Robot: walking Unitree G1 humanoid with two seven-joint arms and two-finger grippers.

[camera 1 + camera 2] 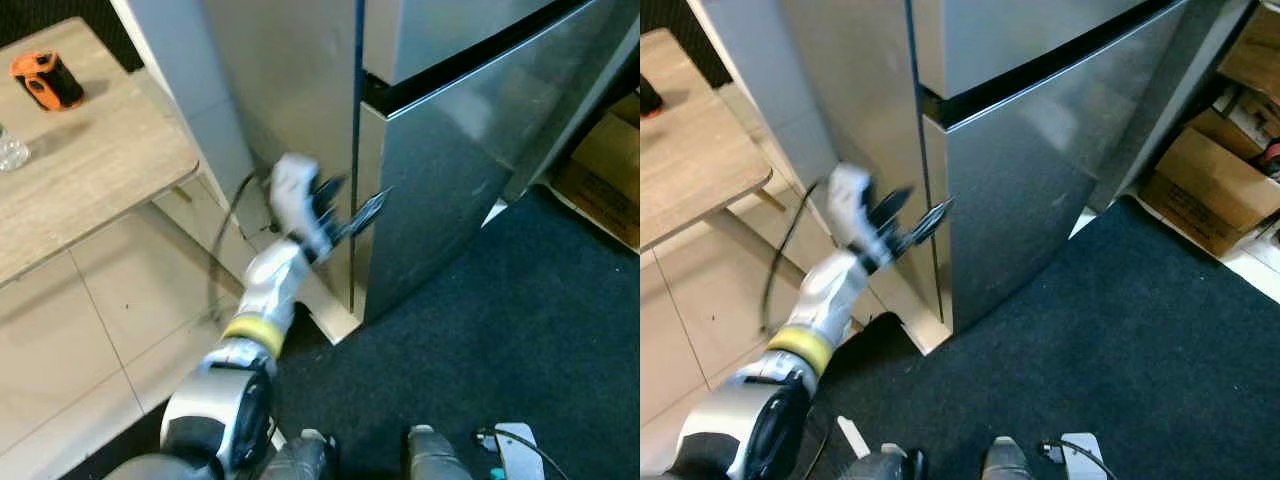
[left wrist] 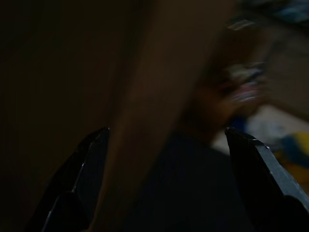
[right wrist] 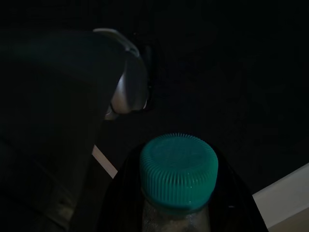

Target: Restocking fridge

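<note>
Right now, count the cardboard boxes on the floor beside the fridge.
3 can be made out, all right of the fridge beyond the dark carpet: a large box on the floor and two other boxes behind it at the frame edge. More may be hidden.

One fridge [image 1: 1040, 160], one table [image 1: 90, 170], one green-capped bottle [image 3: 178, 179], three cardboard boxes [image 1: 1210, 190].
</note>
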